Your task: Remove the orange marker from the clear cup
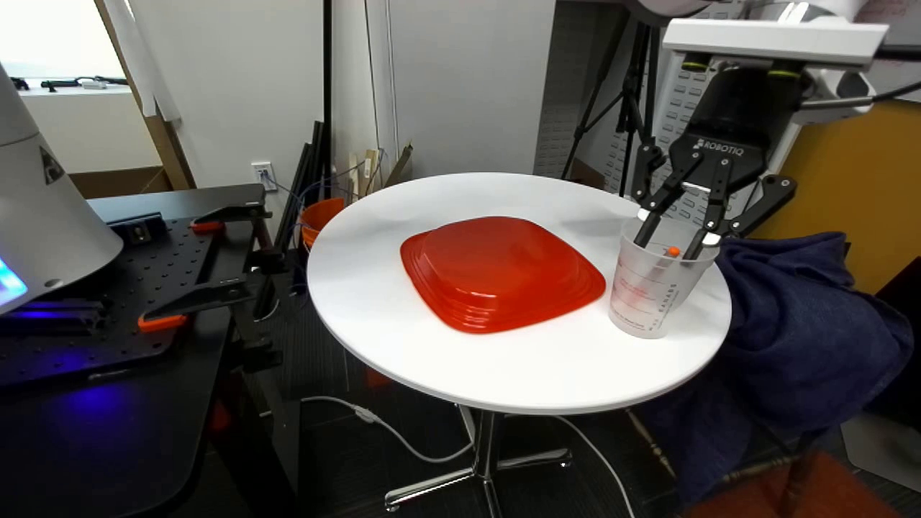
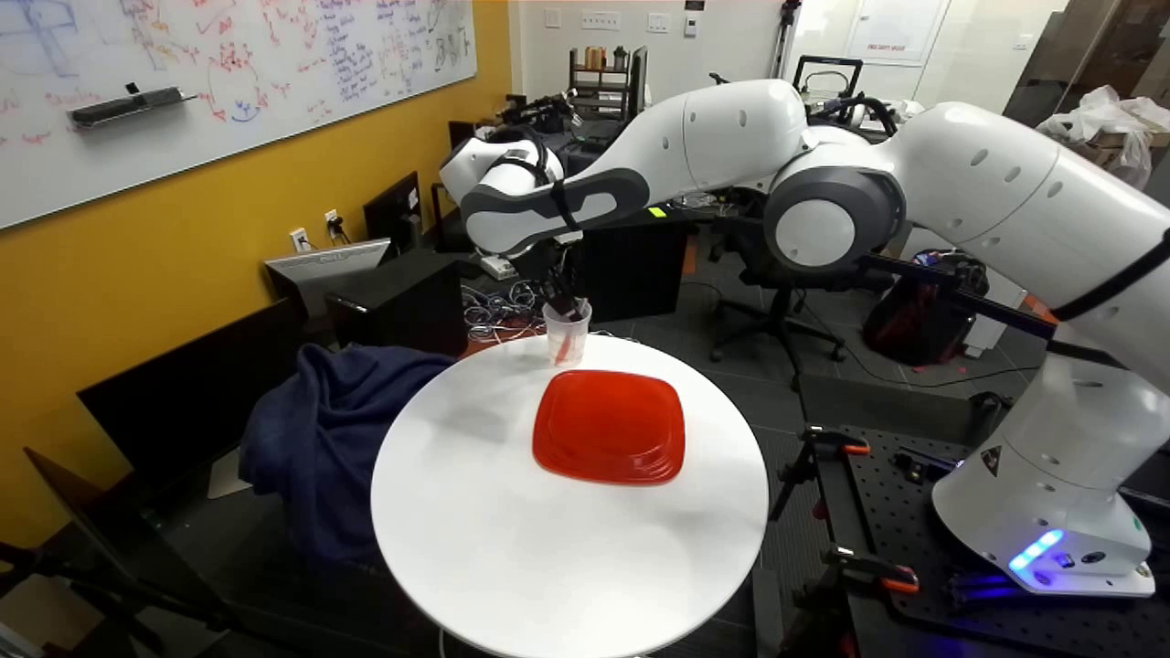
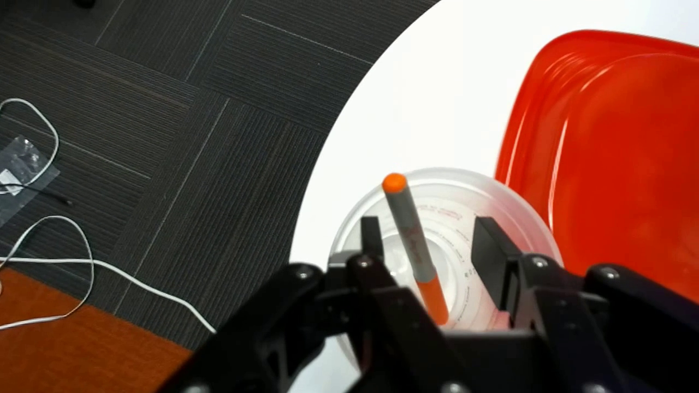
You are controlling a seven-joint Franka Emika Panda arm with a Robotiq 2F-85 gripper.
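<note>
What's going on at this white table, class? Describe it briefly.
A robot arm holds its open gripper at the mouth of the clear cup. The orange marker leans inside the cup, between the fingers, not yet gripped. The cup stands on the white table, near a red plate.

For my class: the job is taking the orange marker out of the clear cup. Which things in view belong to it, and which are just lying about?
Belong to the job:
clear cup
orange marker, leaning inside the cup
gripper, open, marker between its jaws

Just lying about:
red plate, on the white table
dark blue cloth, beside the table
white cable, below it
</note>
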